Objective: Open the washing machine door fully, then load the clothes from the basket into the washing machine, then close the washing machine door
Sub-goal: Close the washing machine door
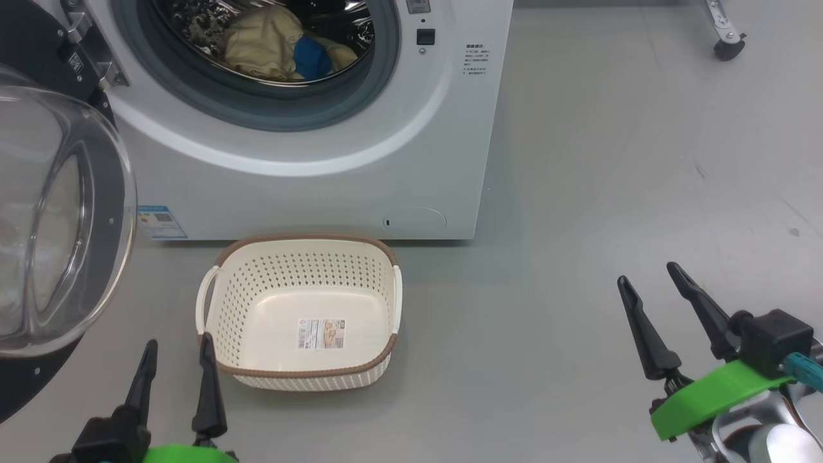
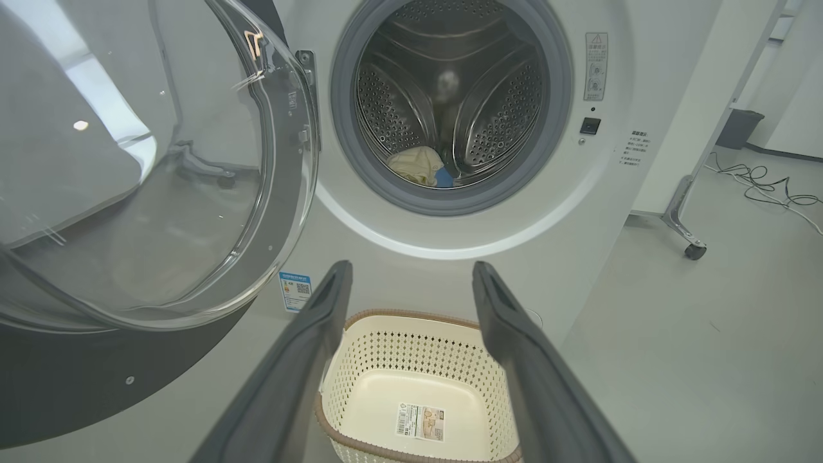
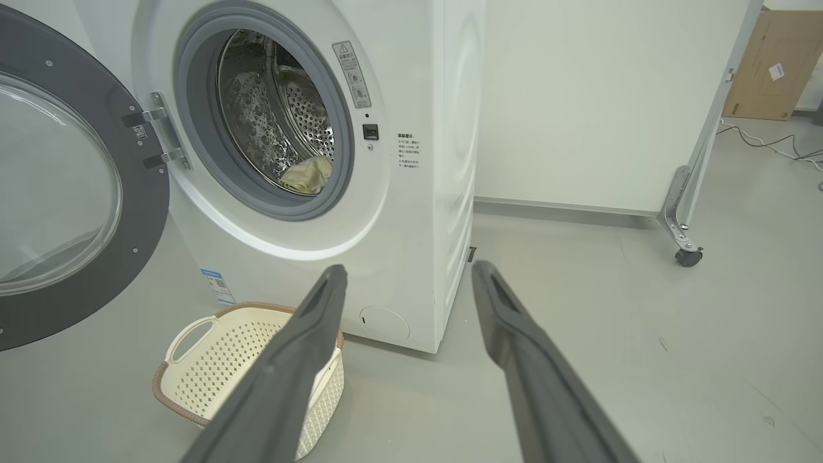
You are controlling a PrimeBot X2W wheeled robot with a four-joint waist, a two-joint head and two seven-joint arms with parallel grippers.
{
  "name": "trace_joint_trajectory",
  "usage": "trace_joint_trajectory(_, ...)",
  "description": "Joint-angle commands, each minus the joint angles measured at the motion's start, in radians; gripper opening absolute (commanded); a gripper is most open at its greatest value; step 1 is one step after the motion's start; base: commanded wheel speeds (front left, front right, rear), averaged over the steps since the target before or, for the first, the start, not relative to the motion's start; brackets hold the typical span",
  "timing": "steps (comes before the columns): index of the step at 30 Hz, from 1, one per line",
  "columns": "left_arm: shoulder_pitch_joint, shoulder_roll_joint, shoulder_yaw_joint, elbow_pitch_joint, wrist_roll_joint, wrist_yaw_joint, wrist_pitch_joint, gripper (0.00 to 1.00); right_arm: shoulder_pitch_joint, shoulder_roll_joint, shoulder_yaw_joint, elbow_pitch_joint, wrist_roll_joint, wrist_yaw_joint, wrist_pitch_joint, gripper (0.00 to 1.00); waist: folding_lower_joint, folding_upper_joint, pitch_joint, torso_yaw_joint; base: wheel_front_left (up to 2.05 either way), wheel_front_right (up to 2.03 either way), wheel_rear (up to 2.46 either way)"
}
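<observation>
**Head view: door swung out, clothes in the drum**

Left gripper [image 1: 179,341] low, fingers spread wide and pointing toward the washing machine [image 1: 308,186]. Right gripper [image 1: 647,272] likewise spread wide, over bare floor [image 1: 578,193], fingers tilted a little leftward.

Just ahead of the left gripper and slightly to its right, the basket [image 1: 302,270], mouth up, flat on the floor. Long axis side to side, across the gripper's line of reach and parallel to the machine's front, with white handles at the two short ends and a paper label [image 1: 321,334] on the base. Near left corner just beside the left gripper's right-hand finger; contact impossible to judge. Well to the left of the right gripper.

Beyond the basket, straight ahead of the left gripper, the washing machine, round mouth facing both grippers. Low in the drum, the clothes [image 1: 276,45]: a cream-yellow heap with a blue patch, close to the grey seal.

To the left of the left gripper, the washing machine door [image 1: 58,225], hinged at the mouth's left side and swung well out, standing on edge, clear bowl bulging rightward toward the gripper. At the machine's lower corner, between door and basket, a blue sticker [image 1: 161,222]. Far ahead of the right gripper, a caster [image 1: 730,48].
</observation>
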Motion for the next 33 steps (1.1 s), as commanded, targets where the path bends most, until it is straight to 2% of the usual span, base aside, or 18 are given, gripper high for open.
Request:
trace_joint_trajectory(1,-0.043,0.025,0.038,-0.033,0.011,0.062,-0.010,1.00,-0.019,-0.014,0.015,-0.035,-0.001,-0.002,-0.002,1.00,0.0000,0.0000,0.002,0.002,0.00,0.00,0.00)
trace_joint_trajectory(15,-0.053,0.024,0.035,-0.036,0.012,0.059,-0.011,1.00,-0.020,-0.019,-0.010,-0.046,-0.009,-0.002,-0.001,1.00,0.0000,0.0000,0.009,0.067,0.00,0.00,0.00)
trace_joint_trajectory(26,-0.050,0.018,0.036,-0.045,0.017,0.062,-0.011,1.00,-0.020,-0.027,-0.028,-0.058,-0.013,-0.002,0.004,1.00,0.0000,0.0000,0.014,0.196,0.00,0.00,0.00)
trace_joint_trajectory(33,-0.027,0.010,0.042,-0.059,0.022,0.062,-0.011,1.00,-0.023,-0.035,-0.021,-0.060,-0.014,-0.002,0.012,1.00,0.0000,0.0000,0.002,0.303,0.00,0.00,0.00)
